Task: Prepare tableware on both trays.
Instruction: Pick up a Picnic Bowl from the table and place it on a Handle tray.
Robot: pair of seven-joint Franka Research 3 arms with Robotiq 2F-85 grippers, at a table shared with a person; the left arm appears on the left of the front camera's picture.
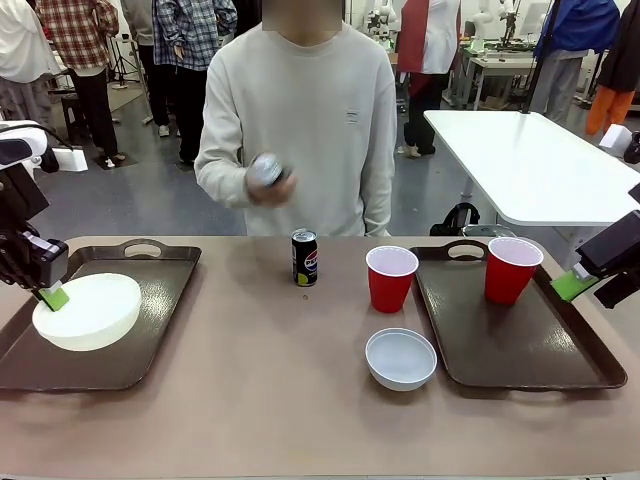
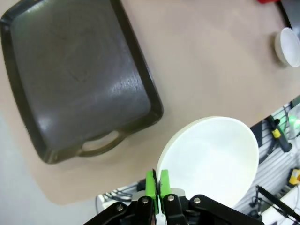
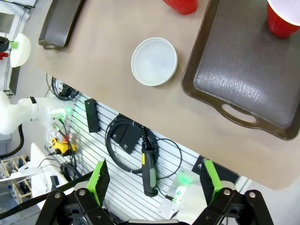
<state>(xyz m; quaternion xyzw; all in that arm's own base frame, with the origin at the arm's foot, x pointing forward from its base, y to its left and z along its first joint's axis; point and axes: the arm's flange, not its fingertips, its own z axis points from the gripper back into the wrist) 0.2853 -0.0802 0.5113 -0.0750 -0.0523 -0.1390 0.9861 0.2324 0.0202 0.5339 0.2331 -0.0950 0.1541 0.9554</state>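
Observation:
My left gripper (image 1: 50, 295) is shut on the rim of a white bowl (image 1: 90, 312), which hangs by the left tray (image 1: 150, 330). In the left wrist view its green fingertips (image 2: 157, 183) pinch the rim of the bowl (image 2: 211, 157), with the tray (image 2: 79, 79) off to the upper left. A second white bowl (image 1: 401, 357) sits on the table between the trays. One red cup (image 1: 511, 268) stands on the right tray (image 1: 520, 350), another red cup (image 1: 391, 278) beside it on the table. A dark can (image 1: 304, 257) stands mid-table. My right gripper (image 1: 578, 284) hovers open by the right tray's far right side (image 3: 154, 180).
The person stands at the far side, holding a second can (image 1: 265, 170) in a raised hand at chest height. The right wrist view looks down on the loose bowl (image 3: 154, 61), the right tray (image 3: 243, 75) and the table's near edge with cables below it.

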